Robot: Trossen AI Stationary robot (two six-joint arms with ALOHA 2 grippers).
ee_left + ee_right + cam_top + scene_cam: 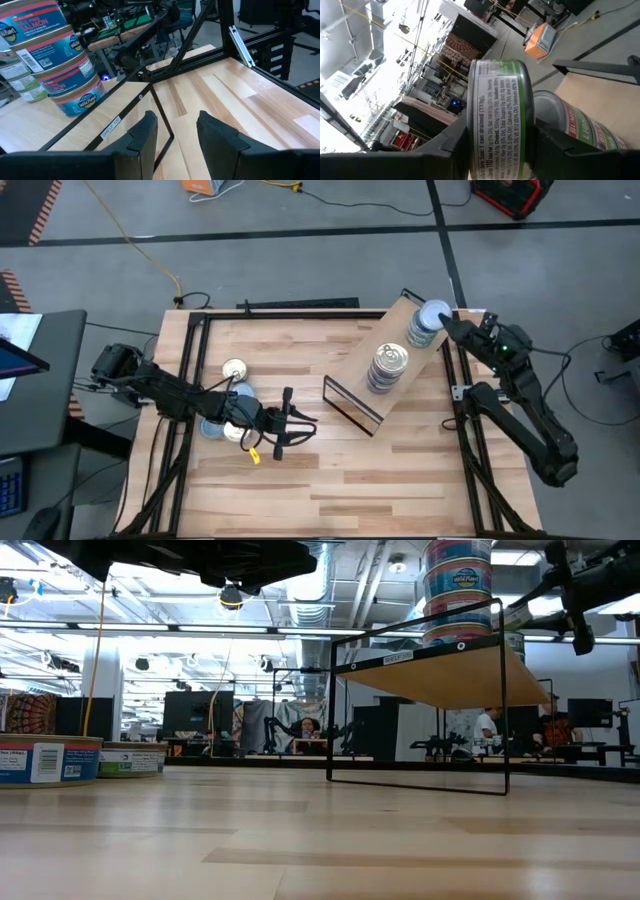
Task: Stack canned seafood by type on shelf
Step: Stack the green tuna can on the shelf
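- High view: the shelf (352, 385) lies diagonally, right of centre, carrying 2 tin stacks (388, 367). The right gripper (447, 326) is at the upper-right stack; the left gripper (297, 430) sits lower left, beside loose tins (235, 369).
- Low view: shelf at right, 2 tins at left edge.
- Left wrist view: fingers (142, 137) parted, holding nothing.
- Right wrist view: fingers clasp a green-labelled tin (501, 117).

salmon stack (457, 590) cut off above, left pincer (296, 428) hiding tins

bare tabletop (400, 480) front-right open, shelf (352, 385) w/ 2 tin stacks (388, 367) blocks center-right, loose tins (234, 370) crowd left
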